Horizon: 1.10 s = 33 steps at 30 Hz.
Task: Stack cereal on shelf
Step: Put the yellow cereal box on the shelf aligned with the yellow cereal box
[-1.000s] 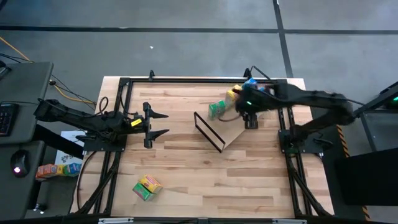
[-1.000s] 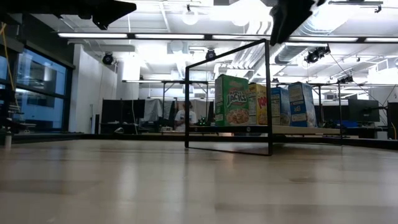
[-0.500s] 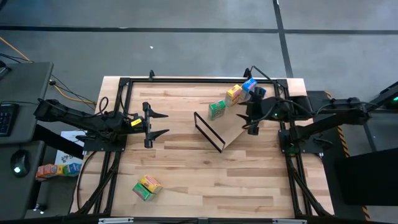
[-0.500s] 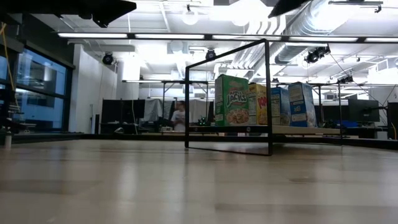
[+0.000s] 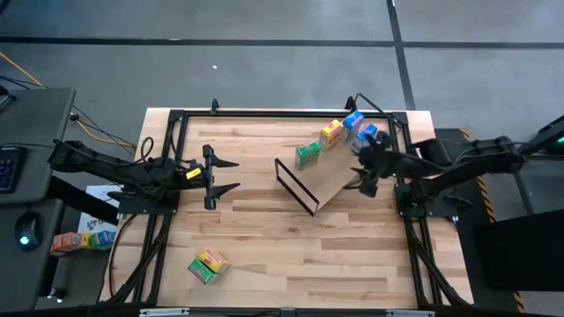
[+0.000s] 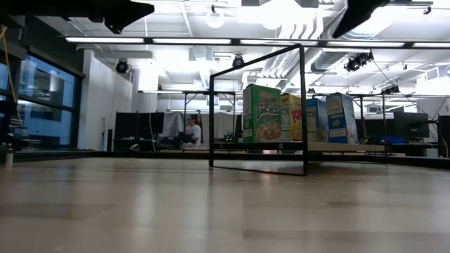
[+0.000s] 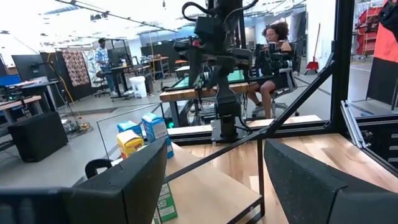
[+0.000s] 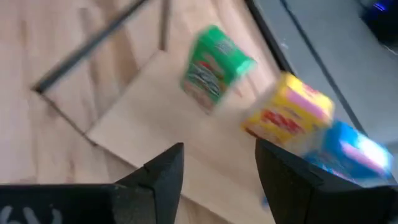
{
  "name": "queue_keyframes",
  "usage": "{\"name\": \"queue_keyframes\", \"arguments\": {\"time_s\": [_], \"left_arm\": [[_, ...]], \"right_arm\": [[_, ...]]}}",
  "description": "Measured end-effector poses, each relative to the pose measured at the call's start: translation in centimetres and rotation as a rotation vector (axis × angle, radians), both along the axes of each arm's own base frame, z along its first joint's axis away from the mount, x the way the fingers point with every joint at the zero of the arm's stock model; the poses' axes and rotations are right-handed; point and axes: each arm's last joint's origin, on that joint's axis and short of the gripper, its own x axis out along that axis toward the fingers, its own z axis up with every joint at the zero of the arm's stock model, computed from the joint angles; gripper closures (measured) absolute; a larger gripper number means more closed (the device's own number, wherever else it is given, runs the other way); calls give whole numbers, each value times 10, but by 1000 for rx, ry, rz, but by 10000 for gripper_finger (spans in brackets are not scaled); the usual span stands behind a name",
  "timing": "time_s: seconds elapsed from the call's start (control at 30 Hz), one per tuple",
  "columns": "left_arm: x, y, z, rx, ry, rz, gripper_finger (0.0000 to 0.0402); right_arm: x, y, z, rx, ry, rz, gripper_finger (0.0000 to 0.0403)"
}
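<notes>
High view first: the shelf (image 5: 330, 182) lies flat on the table (image 5: 264, 255), a pale board with its black frame (image 5: 295, 187) standing at the end toward the left arm. Four cereal boxes stand in a row along the shelf's far edge: a green box (image 5: 307, 155), a yellow box (image 5: 331, 134) and two blue boxes (image 5: 356, 122), the last one partly covered by the right arm. The right end effector (image 5: 366, 182) hangs at the shelf's corner away from the frame, empty; from above I cannot make out how wide its fingers stand. The left end effector (image 5: 222, 176) waits well clear of the shelf on the frame's side, fingers spread, holding nothing. Two more boxes (image 5: 208, 264) lie together near the table's front edge, far from the shelf.

Low view: the frame (image 6: 257, 111) stands upright, and behind it the green box (image 6: 261, 113), the yellow one (image 6: 291, 117) and both blue ones (image 6: 332, 118) stand side by side on the board. Only dark scraps of the arms show along the upper edge.

Left wrist view: its own fingers (image 7: 311, 180) stand wide apart; beyond them are the frame and the row of boxes (image 7: 142, 135), with the green one largely hidden behind a finger.

Right wrist view: blurred, yet the two fingers (image 8: 163, 174) plainly stand apart with nothing between them, above the shelf board and the green box (image 8: 213, 67).
</notes>
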Motion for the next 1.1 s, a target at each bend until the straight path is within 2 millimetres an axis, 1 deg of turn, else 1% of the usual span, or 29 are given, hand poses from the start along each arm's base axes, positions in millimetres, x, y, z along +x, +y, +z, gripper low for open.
{"name": "queue_keyframes", "arguments": {"time_s": [0.1, 0.17, 0.27, 0.37, 0.43, 0.5, 0.57, 0.6, 0.67, 0.73, 0.8, 0.87, 0.97, 1.1], "left_arm": [[0, 0, 0, -7, -1, -1, 143], [0, 0, 0, -19, -2, -2, 143], [0, 0, 0, -38, -4, -3, 143], [0, 0, 0, -45, -3, -4, 143], [0, 0, 0, -63, -6, -6, 143], [0, 0, 2, -96, -14, -22, 143], [1, -2, 10, -144, -38, -73, 143], [1, -4, 15, -154, -44, -119, 143], [3, -9, 21, -150, 5, -213, 143], [4, -15, 25, -151, 96, -262, 143], [6, -21, 31, -158, 194, -286, 143], [7, -28, 31, -169, 316, -307, 143], [8, -43, 31, -213, 463, -354, 143], [4, -69, 33, -297, 587, -440, 143]], "right_arm": [[-10, 11, 4, -19, -62, -16, 219], [-11, 21, 0, -42, -134, 23, 219], [-8, 36, -23, -106, -261, 92, 219], [0, 46, -58, -148, -407, 150, 219], [6, 49, -79, -169, -519, 189, 219], [10, 50, -90, -193, -649, 230, 219], [8, 49, -98, -246, -732, 266, 219], [7, 48, -98, -274, -767, 281, 219], [4, 47, -96, -331, -807, 287, 219], [3, 46, -92, -374, -821, 293, 219], [3, 47, -87, -381, -836, 291, 219], [3, 46, -83, -376, -851, 286, 219], [3, 47, -83, -378, -848, 287, 219], [4, 47, -84, -374, -838, 290, 219]]}}
